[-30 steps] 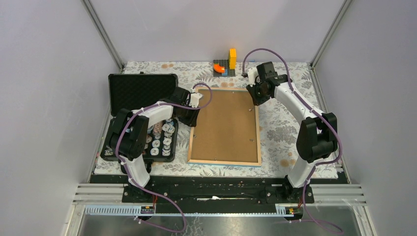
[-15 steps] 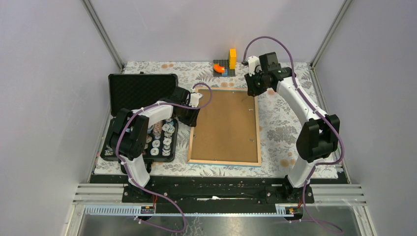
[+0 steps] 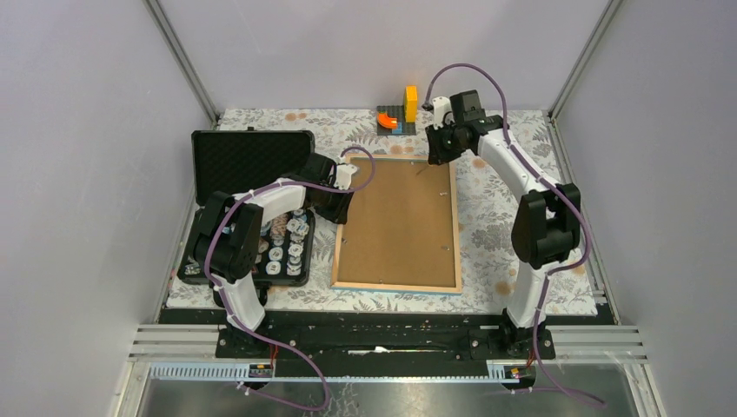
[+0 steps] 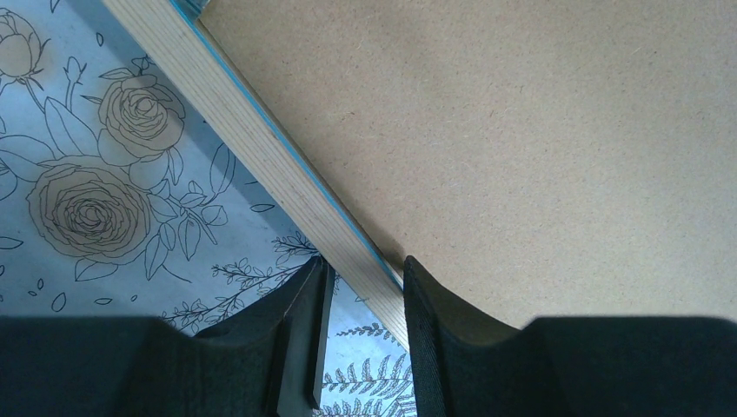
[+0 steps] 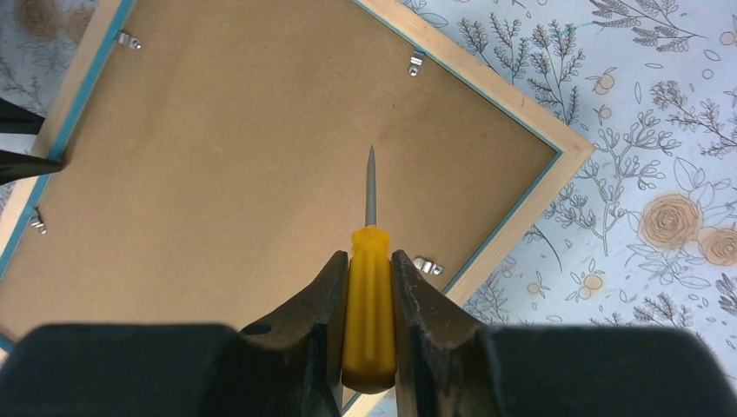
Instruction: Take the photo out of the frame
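Note:
The frame lies face down on the flowered cloth, its brown back board up inside a pale wooden rim. The photo is hidden under that board. My left gripper is at the frame's left edge. Its jaws stand partly apart astride the rim, with cloth showing between one finger and the wood. My right gripper hovers over the frame's far right corner, shut on a yellow-handled screwdriver. The metal tip points at the board.
Small metal clips sit along the inside of the rim. An open black foam-lined case with several round pieces lies to the left of the frame. Orange and yellow blocks stand at the back. Walls enclose the table.
My right arm has swung left and further back with the screwdriver, from the frame's right edge to its far right corner. The left arm has stayed put.

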Controlling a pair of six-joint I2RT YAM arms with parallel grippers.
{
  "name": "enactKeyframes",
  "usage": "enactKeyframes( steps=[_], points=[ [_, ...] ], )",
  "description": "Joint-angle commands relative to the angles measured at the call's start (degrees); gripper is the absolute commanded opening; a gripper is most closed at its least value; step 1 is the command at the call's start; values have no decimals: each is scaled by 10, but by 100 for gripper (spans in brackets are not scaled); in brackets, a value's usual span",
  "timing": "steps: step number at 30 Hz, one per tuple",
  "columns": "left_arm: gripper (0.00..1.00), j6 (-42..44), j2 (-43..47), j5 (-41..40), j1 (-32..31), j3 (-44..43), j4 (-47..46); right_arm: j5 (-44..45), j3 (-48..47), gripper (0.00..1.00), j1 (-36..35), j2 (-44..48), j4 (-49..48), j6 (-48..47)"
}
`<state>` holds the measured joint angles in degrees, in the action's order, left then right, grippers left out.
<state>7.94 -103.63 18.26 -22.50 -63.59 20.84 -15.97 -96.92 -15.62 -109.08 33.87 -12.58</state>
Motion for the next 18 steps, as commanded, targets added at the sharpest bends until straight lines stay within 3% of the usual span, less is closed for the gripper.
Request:
enactKeyframes(
  steps=[1, 18],
  points=[
    [40, 14, -3, 18, 0, -9, -3, 7, -34, 0, 2, -21, -44, 11],
    [40, 14, -3, 20, 0, -10, -3, 28, -72, 0, 2, -74, -67, 15]
  ],
)
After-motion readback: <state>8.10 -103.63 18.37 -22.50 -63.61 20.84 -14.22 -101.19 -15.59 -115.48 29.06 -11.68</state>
